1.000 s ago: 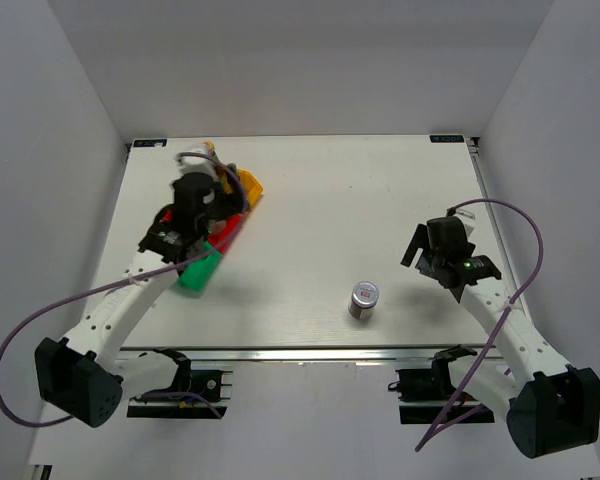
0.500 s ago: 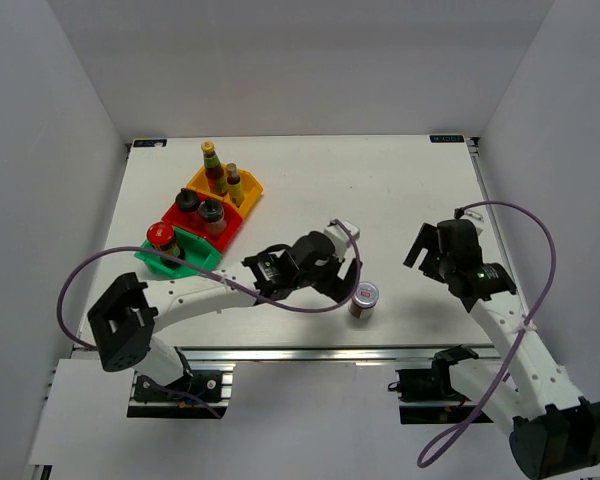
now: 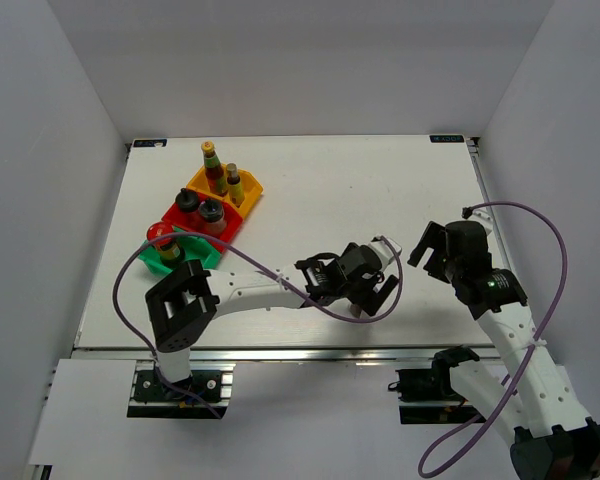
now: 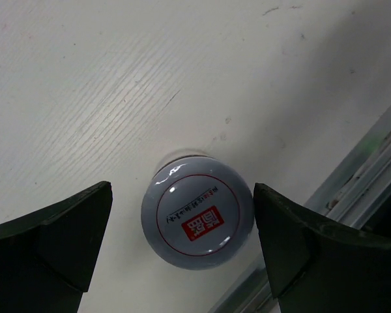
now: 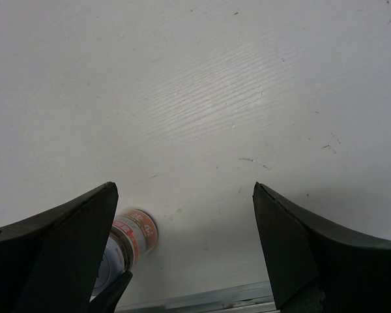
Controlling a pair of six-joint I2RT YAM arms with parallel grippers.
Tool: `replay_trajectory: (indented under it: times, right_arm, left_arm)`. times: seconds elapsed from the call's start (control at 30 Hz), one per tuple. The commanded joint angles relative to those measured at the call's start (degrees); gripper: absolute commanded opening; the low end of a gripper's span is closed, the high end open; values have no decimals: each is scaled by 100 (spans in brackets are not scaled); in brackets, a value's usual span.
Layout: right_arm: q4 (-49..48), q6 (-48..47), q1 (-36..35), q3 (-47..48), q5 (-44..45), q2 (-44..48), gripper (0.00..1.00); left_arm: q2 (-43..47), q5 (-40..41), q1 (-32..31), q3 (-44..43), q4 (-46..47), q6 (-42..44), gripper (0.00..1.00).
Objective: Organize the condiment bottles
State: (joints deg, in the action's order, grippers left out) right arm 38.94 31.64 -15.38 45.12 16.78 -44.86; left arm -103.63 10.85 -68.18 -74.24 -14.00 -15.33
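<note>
Left end effector (image 4: 182, 195) agape over silver-lidded jar (image 4: 197, 220), masked overhead, plain from wrist; right end effector (image 5: 184, 189) agape, empty

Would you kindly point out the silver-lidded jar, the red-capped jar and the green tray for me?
silver-lidded jar (image 4: 197, 212): left wrist view, centre of its lid.
red-capped jar (image 3: 160, 233): top external view, on its red cap.
green tray (image 3: 198, 250): top external view, on its right-hand wall.

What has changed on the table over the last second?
The left arm swung from the trays to the front of the table; the left fingers now straddle the silver-lidded jar, open, not gripping it. The jar has not moved, and the right fingers stayed open, holding nothing.
</note>
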Motion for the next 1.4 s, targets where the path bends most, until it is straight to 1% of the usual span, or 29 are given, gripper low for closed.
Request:
replay_trajectory:
  times: [0.0,0.13,0.17,0.23,0.27,0.37,0.4,0.5,0.53,0.57,0.6,0.67,0.73,0.77,0.83,0.87,0.93,0.97,1.1,1.17,1.23,1.37]
  right_arm:
    - [-70,27,26,49,80,56,89]
    - [-106,9,17,5,72,65,89]
    - [-114,-8,17,5,63,83,89]
    - [-132,-17,26,-3,63,92,89]
    - [-141,-17,26,-4,54,109,89]
    - [-176,-26,26,-30,45,136,89]
    - [-176,-26,26,-21,54,144,89]
    - [-150,-35,26,-21,54,162,89]
    - [-158,-35,26,-21,63,179,89]
    - [-158,-26,26,-21,63,188,89]
    - [-167,-35,26,-30,63,206,89]
    - [-185,-44,26,-39,54,215,89]
    - [-202,-61,26,-47,19,223,89]
    - [-211,-61,26,-56,10,223,89]
    - [-229,-79,26,-74,-25,215,89]
    - [-246,-88,17,-74,-34,215,89]
    - [-246,-105,17,-83,-69,223,89]
    - [-246,-105,26,-83,-78,223,89]
    - [-273,-114,26,-91,-87,258,89]
    - [-281,-114,26,-100,-87,250,89]
    - [-290,-123,17,-100,-95,232,89]
    - [-290,-140,26,-83,-166,224,89]
  left_arm:
    - [-34,382,-37,-284,-296,-49,98]
    - [-166,330,-63,-337,-305,-84,98]
    - [-183,347,-81,-346,-323,-84,96]
    - [-166,461,-125,-363,-367,-101,87]
    - [-105,479,-142,-355,-384,-102,77]
    - [45,523,-187,-258,-323,-128,61]
    - [141,515,-187,-223,-297,-154,52]
    - [282,584,-187,-118,-357,-268,42]
    - [387,715,-187,-100,-410,-312,36]
    - [431,804,-187,-82,-472,-434,35]
    - [493,935,-187,-56,-620,-505,29]
    - [695,1470,-178,-12,-866,-768,24]
    - [949,1988,-178,23,-1270,-962,17]
    - [1055,2496,-143,41,-1429,-1180,17]
    - [1388,2912,-55,155,-1824,-1410,17]
    - [1503,3097,163,225,-2043,-1629,17]
    - [1758,3142,480,506,-2194,-1832,17]
    - [2029,3168,882,620,-2264,-2024,16]
    - [2751,3502,1693,1095,-2633,-2413,14]
    - [3076,3573,1991,1332,-2582,-2404,16]
    - [3507,3791,2194,1569,-2520,-2387,21]
    - [3894,3819,3010,1745,-2485,-2387,23]
